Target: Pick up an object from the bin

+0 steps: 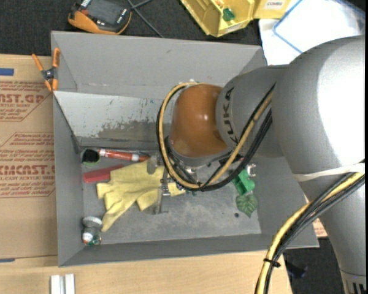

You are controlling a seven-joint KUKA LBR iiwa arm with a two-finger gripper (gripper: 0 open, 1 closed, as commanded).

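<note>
Arm (331,121) nearest; gripper (161,196) over yellow glove (126,185), right edge.

yellow glove (126,188): right end under arm (319,121) | green piece (246,202): partly behind arm | arm: cut off right

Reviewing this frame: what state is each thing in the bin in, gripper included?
yellow glove: crumpled, lying on the floor of the bin.
red marker: lying on its side by the back wall.
red stick: lying flat, right end under the glove.
silver and green thing: lying alone in the front left corner.
green plastic piece: lying at the right, beside a green leaf.
gripper: low at the glove's right edge; grasp cannot be told.
</note>
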